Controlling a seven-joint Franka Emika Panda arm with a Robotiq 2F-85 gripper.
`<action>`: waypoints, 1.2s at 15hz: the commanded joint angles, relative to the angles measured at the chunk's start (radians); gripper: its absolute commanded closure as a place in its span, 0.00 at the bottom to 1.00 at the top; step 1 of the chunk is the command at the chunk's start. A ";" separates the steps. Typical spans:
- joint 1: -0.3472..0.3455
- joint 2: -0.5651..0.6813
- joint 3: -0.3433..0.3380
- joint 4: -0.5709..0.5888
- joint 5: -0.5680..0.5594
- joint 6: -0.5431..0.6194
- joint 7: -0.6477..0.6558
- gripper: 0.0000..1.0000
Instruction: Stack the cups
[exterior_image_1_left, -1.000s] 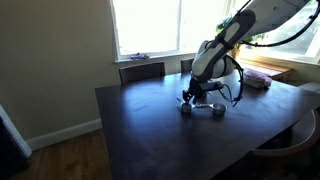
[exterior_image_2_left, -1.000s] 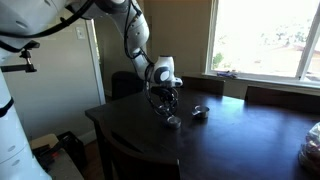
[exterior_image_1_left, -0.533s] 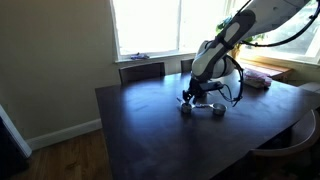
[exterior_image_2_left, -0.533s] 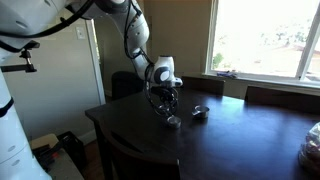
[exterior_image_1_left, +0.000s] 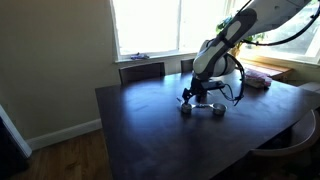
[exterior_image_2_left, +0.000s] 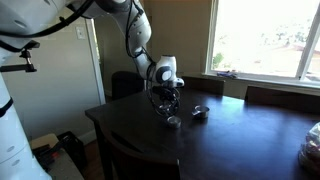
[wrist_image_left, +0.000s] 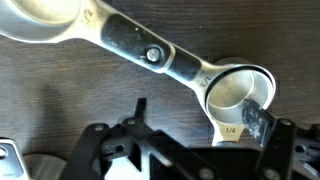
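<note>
In the wrist view a small silver measuring cup (wrist_image_left: 238, 90) marked 1/4 lies on the dark table. A flat handle marked 1/3 runs up-left past a rivet (wrist_image_left: 152, 55) to a larger silver cup (wrist_image_left: 45, 25) at the top edge. My gripper (wrist_image_left: 200, 115) hangs over the small cup with its jaws apart. The right fingertip (wrist_image_left: 259, 120) stands at the cup's rim and the left fingertip (wrist_image_left: 140, 108) is clear of it. Both exterior views show the gripper (exterior_image_1_left: 198, 96) (exterior_image_2_left: 168, 104) just above the cups (exterior_image_1_left: 186, 108) (exterior_image_2_left: 173, 121).
A silver edge (wrist_image_left: 12, 158) shows at the lower left of the wrist view. A pinkish flat object (exterior_image_1_left: 258, 80) lies near the window side of the dark table (exterior_image_1_left: 150, 130). Chairs (exterior_image_1_left: 141, 71) stand along the table's far edge.
The jaws have spread apart from the small cup, which stays on the table. The arm has lifted very slightly; the other cups have not moved.
</note>
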 joint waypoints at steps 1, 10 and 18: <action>-0.048 -0.066 0.037 -0.037 0.017 -0.070 -0.038 0.00; -0.008 -0.082 -0.059 0.052 -0.037 -0.109 0.034 0.00; -0.007 0.067 -0.134 0.295 -0.158 -0.203 0.012 0.00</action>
